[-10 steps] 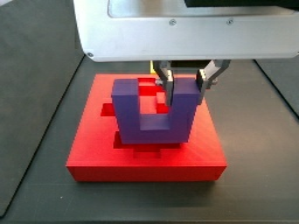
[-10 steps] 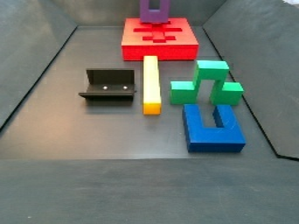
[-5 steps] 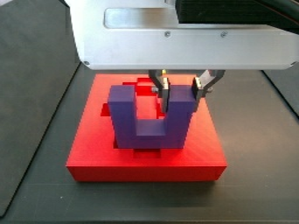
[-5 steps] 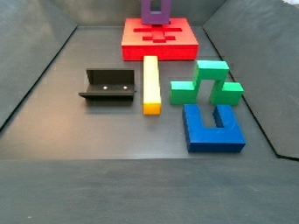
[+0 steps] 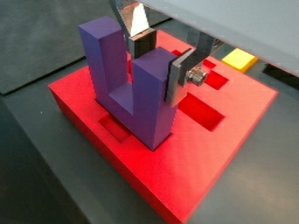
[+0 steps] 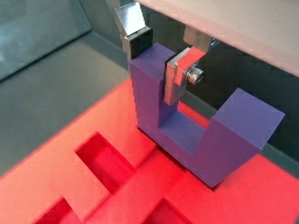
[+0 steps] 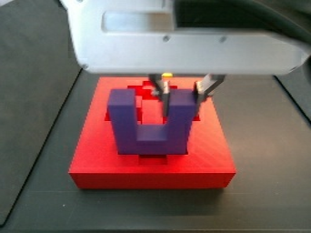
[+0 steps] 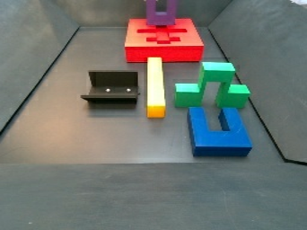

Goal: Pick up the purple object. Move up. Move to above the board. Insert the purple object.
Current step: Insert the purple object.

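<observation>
The purple object [image 7: 148, 123] is a U-shaped piece held upright over the red board [image 7: 109, 164], its base not yet down in the board's recessed cut-out. My gripper [image 7: 183, 89] comes from above and is shut on one upright arm of the piece. Both wrist views show this: the silver fingers clamp the arm on its two sides, with the gripper [image 5: 158, 66] over the purple object [image 5: 128, 96] and the board [image 5: 222, 166] below. The gripper [image 6: 158, 66], purple object [image 6: 187, 131] and board [image 6: 70, 184] show likewise. In a side view the purple object [image 8: 157, 11] is over the board [image 8: 164, 45] at the far end.
A yellow bar [image 8: 155, 85] lies in front of the board; its end shows in a wrist view [image 5: 239, 59]. The fixture [image 8: 108, 88] stands beside the bar. A green block [image 8: 210, 85] and a blue block [image 8: 220, 130] lie on the bar's other side.
My gripper has come down a little with the purple object, which now is lower over the board. The other pieces have not moved.
</observation>
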Available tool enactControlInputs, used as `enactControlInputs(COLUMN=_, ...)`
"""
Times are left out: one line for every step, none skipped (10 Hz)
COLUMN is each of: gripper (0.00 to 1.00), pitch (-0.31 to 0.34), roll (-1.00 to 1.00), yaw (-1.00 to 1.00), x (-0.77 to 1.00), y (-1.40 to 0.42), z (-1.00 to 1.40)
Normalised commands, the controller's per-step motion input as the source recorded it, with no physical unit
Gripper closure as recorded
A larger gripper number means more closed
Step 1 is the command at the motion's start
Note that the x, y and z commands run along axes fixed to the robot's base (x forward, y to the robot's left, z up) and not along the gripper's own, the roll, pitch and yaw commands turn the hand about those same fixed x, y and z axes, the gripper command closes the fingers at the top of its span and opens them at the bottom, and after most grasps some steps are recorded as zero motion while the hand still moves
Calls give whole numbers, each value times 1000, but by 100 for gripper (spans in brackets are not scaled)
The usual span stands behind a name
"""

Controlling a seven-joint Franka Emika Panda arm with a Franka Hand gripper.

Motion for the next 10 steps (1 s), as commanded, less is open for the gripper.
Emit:
enactControlInputs(gripper=100, pitch=-16, roll=-3, yaw=0, x=-186, y=54, z=0)
enactControlInputs(gripper=100, pitch=-41, roll=0, yaw=0, x=-117, y=0, z=-43)
enactControlInputs(gripper=100, pitch=-87, roll=-30, yaw=0, x=0, y=0, z=-271)
enactControlInputs(gripper=100, pitch=-59, roll=0, yaw=0, x=71, y=-51, z=-517)
enactControlInputs(gripper=100, pitch=-6, roll=0, yaw=0, x=111, y=-69, z=-546)
enactControlInputs(gripper=100, pitch=0, roll=20, yaw=0, x=83, y=-77, z=-509)
enactControlInputs(gripper=100, pitch=0, roll=29, yaw=0, x=31, y=-83, z=-477)
enactControlInputs(gripper=100, pitch=0, roll=30, yaw=0, x=20, y=-83, z=-409)
enactControlInputs(gripper=100, pitch=0, roll=7, yaw=0, x=6, y=-71, z=-280)
enactControlInputs(gripper=100, pitch=0, roll=0, yaw=0, x=0, y=0, z=0)
